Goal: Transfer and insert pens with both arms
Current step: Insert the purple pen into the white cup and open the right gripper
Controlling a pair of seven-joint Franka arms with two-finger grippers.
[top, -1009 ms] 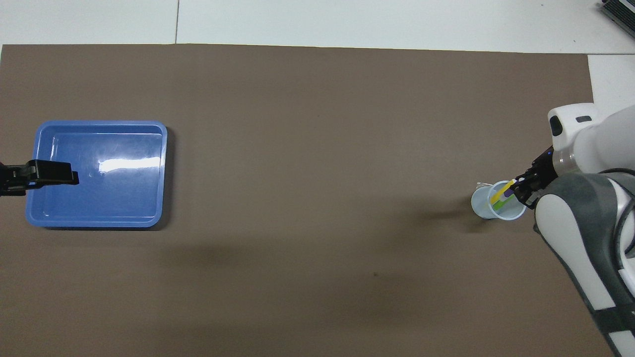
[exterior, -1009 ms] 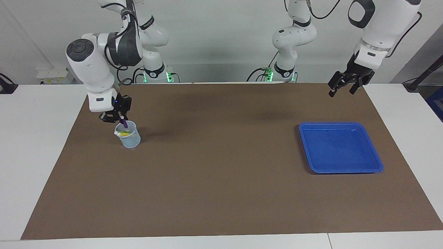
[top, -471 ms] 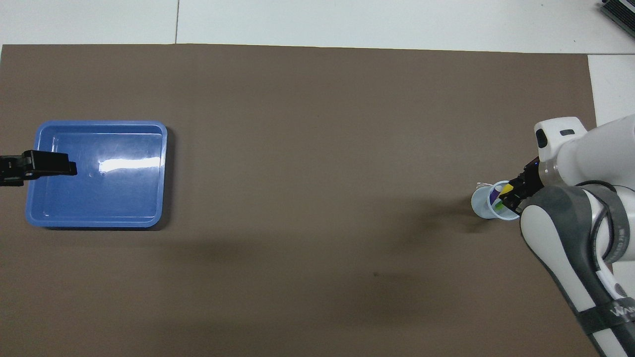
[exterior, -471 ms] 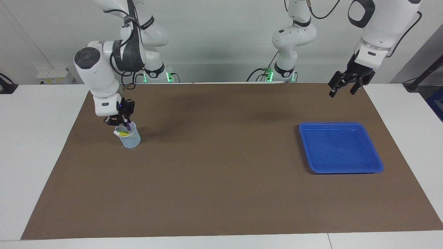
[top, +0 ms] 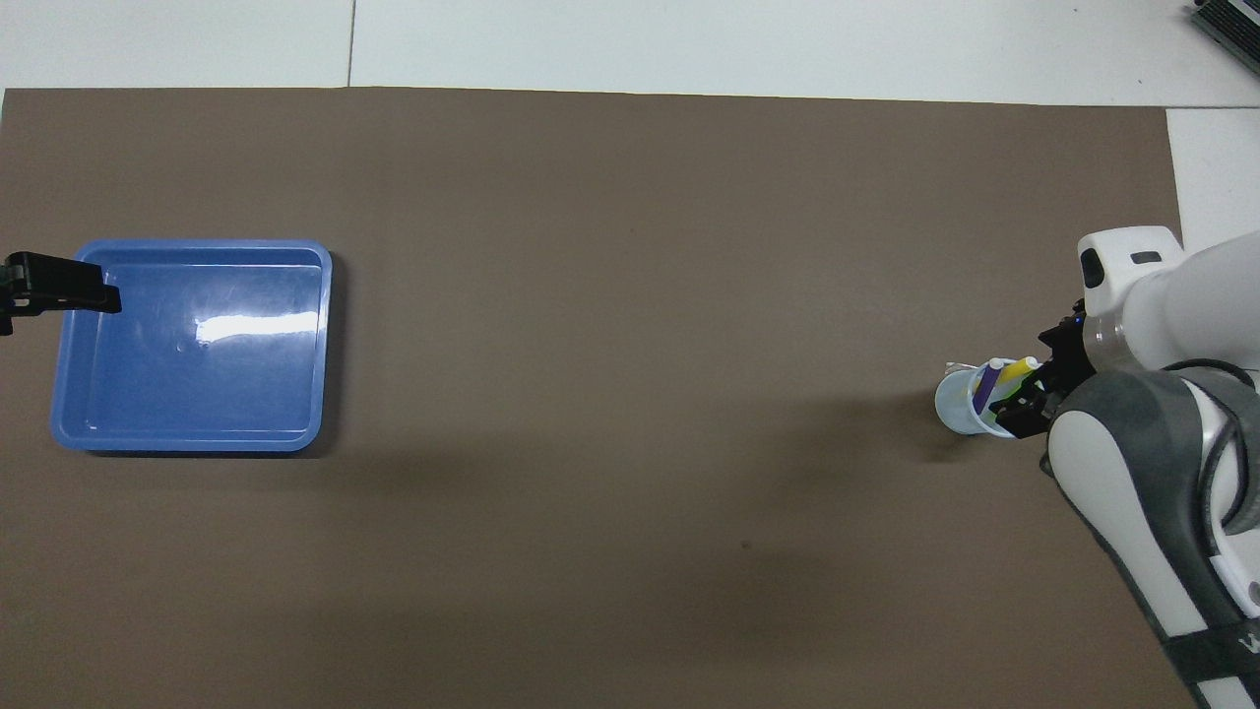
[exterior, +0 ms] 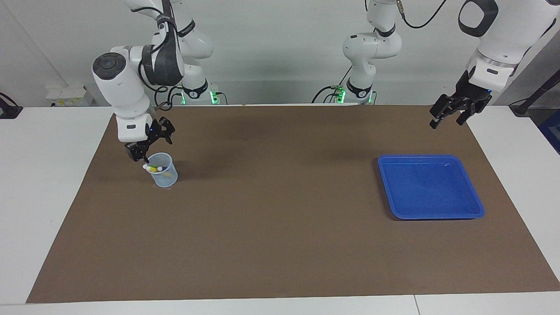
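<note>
The three pens stood in a clear plastic cup (exterior: 162,170) on the brown mat (exterior: 280,227) at the right arm's end of the tabletop. In the overhead view the purple pen (top: 984,388) and the yellow pen (top: 1015,372) leaned inside it with their whitish ends up, long axes tilted off vertical toward the rim; of the green pen only a trace showed low in the cup, too small to place. The right gripper (exterior: 149,143) hung just above the cup's rim on the side nearer the robots, its jaws spread wide and holding nothing, so the pens lay directly below and slightly forward of it. By this reading the last insertion looked done, and any coming move turned on lifting straight up clear of the leaning pen tops. The left gripper (exterior: 453,111) waited in the air over the mat's edge at the left arm's end, jaws also wide and empty, well apart from the cup, with the blue tray (exterior: 431,187) bare beneath and forward of it. The facing view showed the gap between the right gripper and the cup; the overhead view hid that height but showed the pens' colours and lean.
</note>
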